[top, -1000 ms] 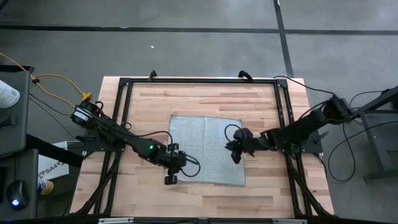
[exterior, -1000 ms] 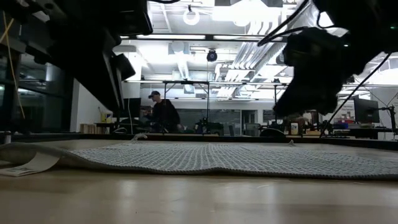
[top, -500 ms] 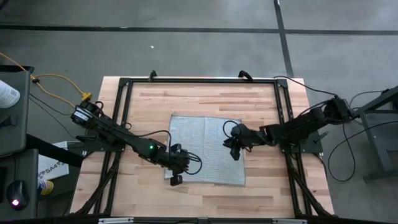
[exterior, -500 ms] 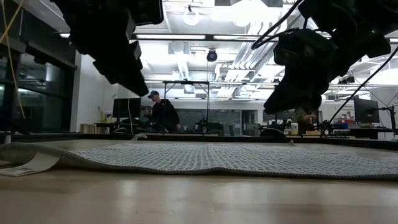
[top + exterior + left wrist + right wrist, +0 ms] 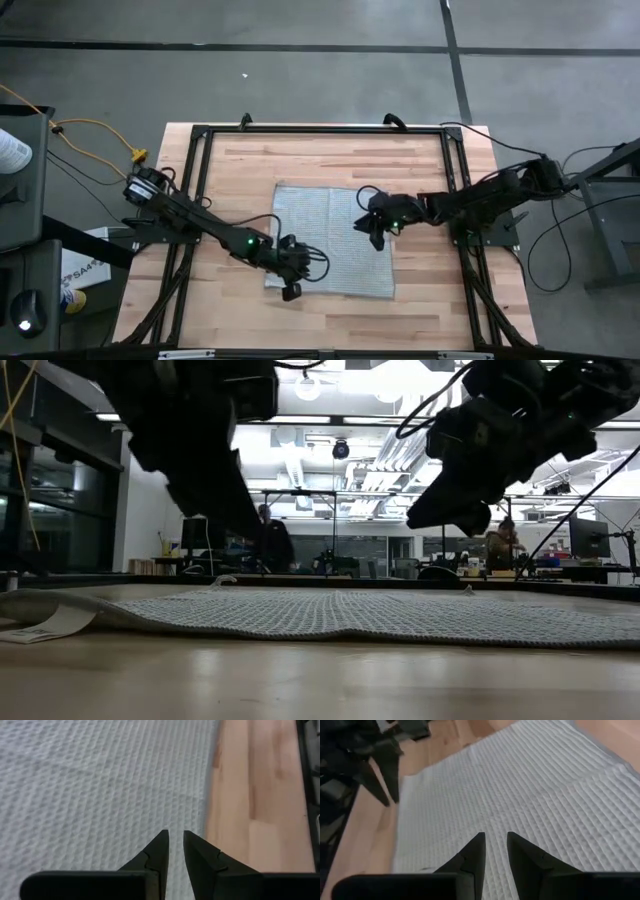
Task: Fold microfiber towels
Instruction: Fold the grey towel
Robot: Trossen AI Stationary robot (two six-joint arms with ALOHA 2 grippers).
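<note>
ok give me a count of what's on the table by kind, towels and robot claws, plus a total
Towels: 1, the grey-blue towel spread flat on the wooden table.
Claws: 2, the left claw over the towel's near left edge and the right claw over its right half, neither one holding it.
Total: 3.

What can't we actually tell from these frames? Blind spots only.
- Towel under both grippers: high view, the left gripper and right gripper cover the cloth below them.
- Gripper height above the cloth: high view looks straight down; in the low view both fingertips stand clear of it, though how far is unclear.
- White tag print: low view, too small.
- Person: low view, mostly behind the left arm.
</note>
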